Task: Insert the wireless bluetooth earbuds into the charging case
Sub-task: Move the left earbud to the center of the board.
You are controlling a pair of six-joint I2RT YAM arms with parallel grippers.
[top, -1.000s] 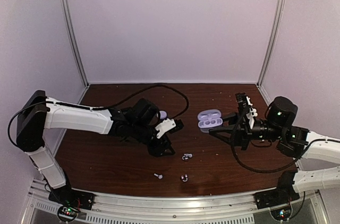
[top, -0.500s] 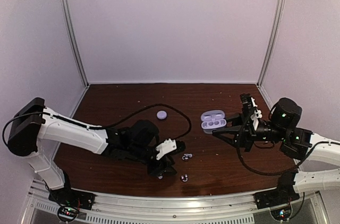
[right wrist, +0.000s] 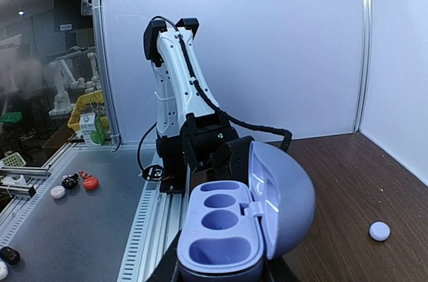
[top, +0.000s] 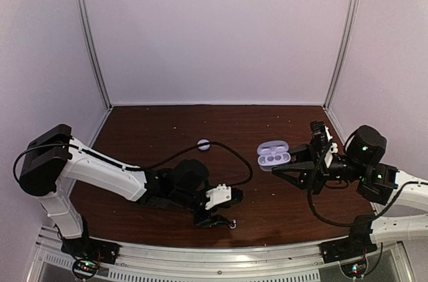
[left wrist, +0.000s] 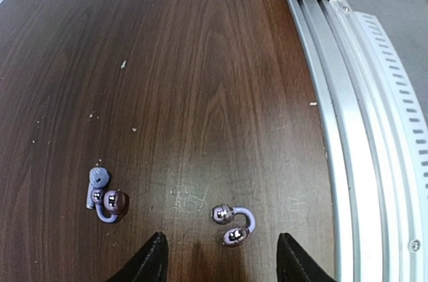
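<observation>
The left gripper (left wrist: 223,258) hangs low at the near edge of the table (left wrist: 200,61), jaws apart. One earbud lies untouched between them, and the other lies off to one side. An off-centre close could flick the tiny earbud toward the rail (left wrist: 334,95). Farther back, the right gripper (top: 284,164) is clamped on the open case (top: 273,155), held in the air. If the case tilts, an earbud may miss its empty sockets.
</observation>
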